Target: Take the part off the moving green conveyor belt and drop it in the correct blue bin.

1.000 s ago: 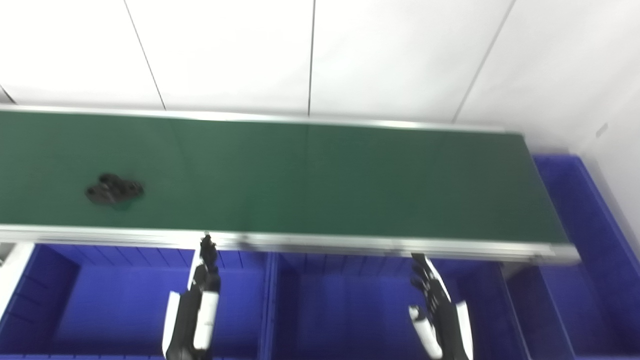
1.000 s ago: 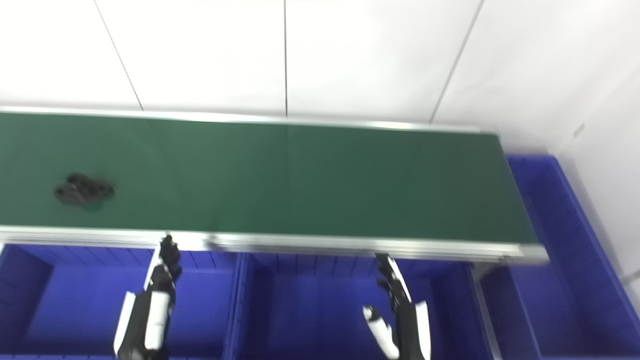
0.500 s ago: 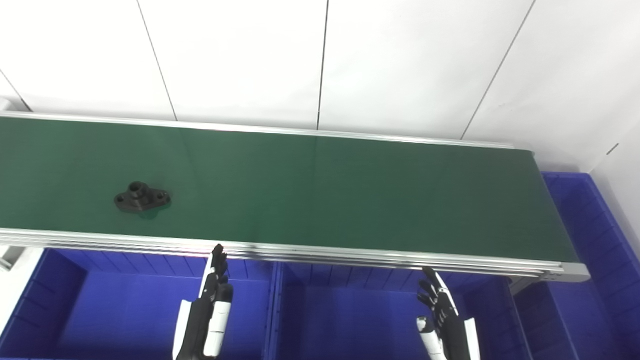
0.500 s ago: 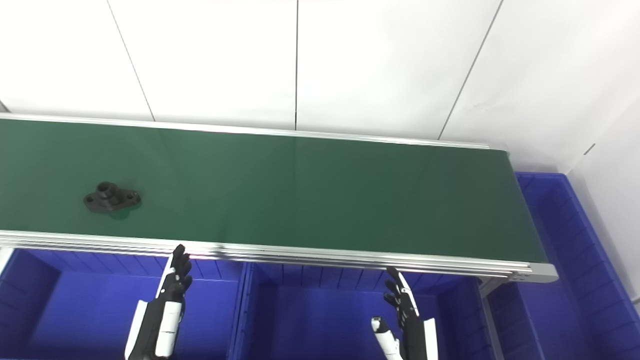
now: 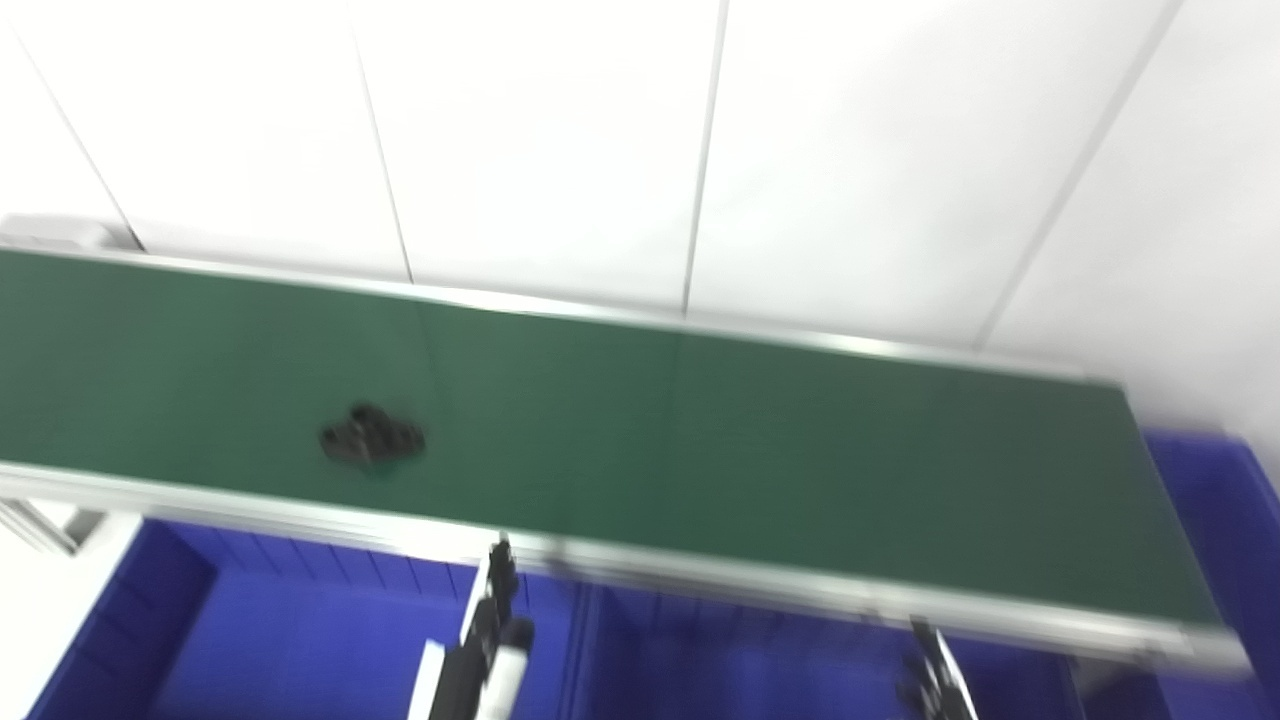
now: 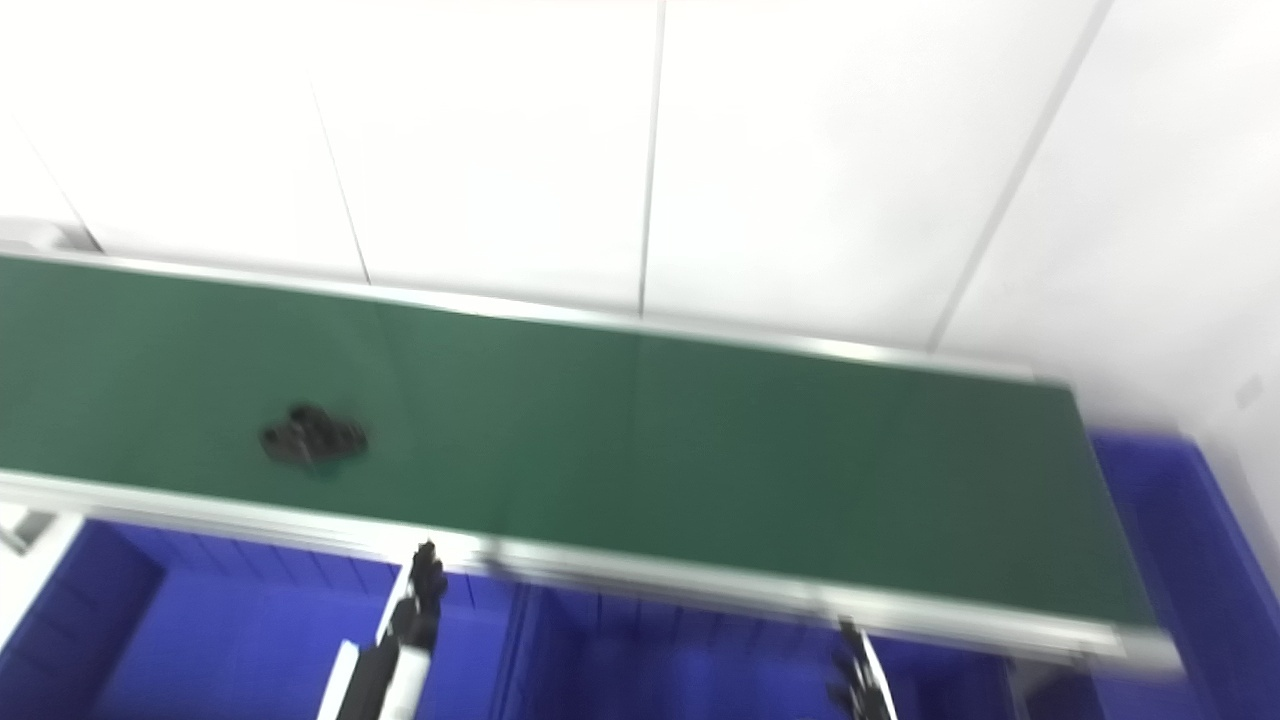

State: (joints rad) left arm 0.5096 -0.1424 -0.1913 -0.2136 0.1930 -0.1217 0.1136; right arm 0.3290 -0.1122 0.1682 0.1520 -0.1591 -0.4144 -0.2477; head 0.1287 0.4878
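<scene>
A small black flanged part (image 5: pixel 371 440) lies on the green conveyor belt (image 5: pixel 760 440), left of centre and near the front rail; it also shows in the right eye view (image 6: pixel 313 440). My left hand (image 5: pixel 490 620) is below the front rail over the blue bins, right of the part, fingers straight and holding nothing. My right hand (image 5: pixel 935 685) shows only its fingertips at the bottom edge, below the belt's right half, and is empty. The picture is blurred.
A row of blue bins runs under the belt's front edge: a left bin (image 5: pixel 250 640) and a middle bin (image 5: pixel 720 660). Another blue bin (image 5: pixel 1215 480) stands at the belt's right end. A white panelled wall (image 5: pixel 640 150) rises behind the belt.
The camera has shifted, so the whole scene sits lower and tilted. The part has ridden to the right along the belt, closer to my left hand. Both hands stay open below the rail.
</scene>
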